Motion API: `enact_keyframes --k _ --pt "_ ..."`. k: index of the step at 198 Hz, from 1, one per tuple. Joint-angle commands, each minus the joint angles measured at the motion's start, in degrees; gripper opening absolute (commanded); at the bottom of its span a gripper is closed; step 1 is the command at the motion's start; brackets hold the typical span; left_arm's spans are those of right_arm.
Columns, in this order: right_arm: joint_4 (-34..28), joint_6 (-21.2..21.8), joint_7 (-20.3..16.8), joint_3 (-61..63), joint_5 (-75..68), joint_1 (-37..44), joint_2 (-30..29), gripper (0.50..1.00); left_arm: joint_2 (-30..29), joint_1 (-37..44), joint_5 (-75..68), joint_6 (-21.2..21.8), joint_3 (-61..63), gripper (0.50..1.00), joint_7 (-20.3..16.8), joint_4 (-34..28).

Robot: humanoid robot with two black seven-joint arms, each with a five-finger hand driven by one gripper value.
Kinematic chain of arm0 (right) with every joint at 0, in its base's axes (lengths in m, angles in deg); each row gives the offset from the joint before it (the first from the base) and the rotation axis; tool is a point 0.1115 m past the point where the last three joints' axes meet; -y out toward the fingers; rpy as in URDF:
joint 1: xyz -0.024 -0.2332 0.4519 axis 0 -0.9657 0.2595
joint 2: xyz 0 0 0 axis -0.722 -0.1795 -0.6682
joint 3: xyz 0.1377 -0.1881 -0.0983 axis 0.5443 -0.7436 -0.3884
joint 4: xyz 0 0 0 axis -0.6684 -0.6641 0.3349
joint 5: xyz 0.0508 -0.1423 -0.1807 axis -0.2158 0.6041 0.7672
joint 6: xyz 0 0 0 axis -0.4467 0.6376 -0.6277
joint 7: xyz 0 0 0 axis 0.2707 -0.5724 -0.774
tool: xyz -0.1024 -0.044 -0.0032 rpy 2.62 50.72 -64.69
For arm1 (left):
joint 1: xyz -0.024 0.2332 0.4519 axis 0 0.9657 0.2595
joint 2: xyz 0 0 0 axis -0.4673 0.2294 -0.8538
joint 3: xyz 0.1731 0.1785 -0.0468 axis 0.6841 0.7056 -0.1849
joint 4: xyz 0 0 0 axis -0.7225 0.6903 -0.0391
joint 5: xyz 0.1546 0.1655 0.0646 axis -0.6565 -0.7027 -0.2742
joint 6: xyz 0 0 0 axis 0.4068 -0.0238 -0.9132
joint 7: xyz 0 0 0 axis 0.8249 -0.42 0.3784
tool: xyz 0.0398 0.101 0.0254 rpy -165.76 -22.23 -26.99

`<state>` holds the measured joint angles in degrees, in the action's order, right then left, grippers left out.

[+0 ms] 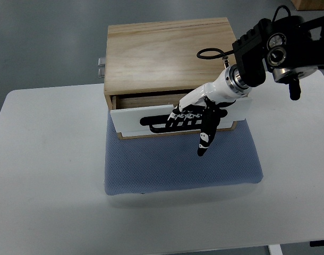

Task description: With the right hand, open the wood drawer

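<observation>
Mat: blue mat spreads over the white table just in front of and below the right hand, the nearest thing to the camera, and the drawer will slide out above it.
Thumb: one black-tipped digit hangs down past the drawer's lower edge, pointing at the mat, free of the pull.
Right hand: right hand comes in from the upper right, its fingers curled over the black handle in front of the white panel, but not clamped on the pull.
Handle: black protruding handle runs left to right across the panel, its long axis square to the pull; the fingers cover its right part and the left part shows clear.
Drawer front: white drawer front sits right at the hand, standing a little proud of the box with a shadowed gap above it, so the drawer reads as slightly open.
Key relation: the drawer lies behind the fingers and its travel comes toward the camera, so the likely pull is straight back over the mat, not sideways.
Wood box: wood drawer box rises beyond the hand, farthest away, upright on the mat's far edge.
Left hand: out of sight.
</observation>
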<state>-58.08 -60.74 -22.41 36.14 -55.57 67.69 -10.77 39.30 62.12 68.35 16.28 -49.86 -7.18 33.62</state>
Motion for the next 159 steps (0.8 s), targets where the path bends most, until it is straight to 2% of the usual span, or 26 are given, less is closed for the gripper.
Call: enact_keyframes --k 1,69,159 --pt "0.0 3.2 0.1 0.0 0.0 0.3 0.2 0.94 0.0 0.0 0.0 0.0 0.0 1.0 0.0 0.0" --pt "-0.4 9.4 0.6 0.0 -0.1 1.3 1.3 0.94 0.0 0.0 0.0 0.0 0.0 1.0 0.0 0.0" --pt "-1.3 9.4 0.8 0.0 -0.5 2.9 2.4 0.942 0.0 0.0 0.0 0.0 0.0 1.0 0.1 0.0"
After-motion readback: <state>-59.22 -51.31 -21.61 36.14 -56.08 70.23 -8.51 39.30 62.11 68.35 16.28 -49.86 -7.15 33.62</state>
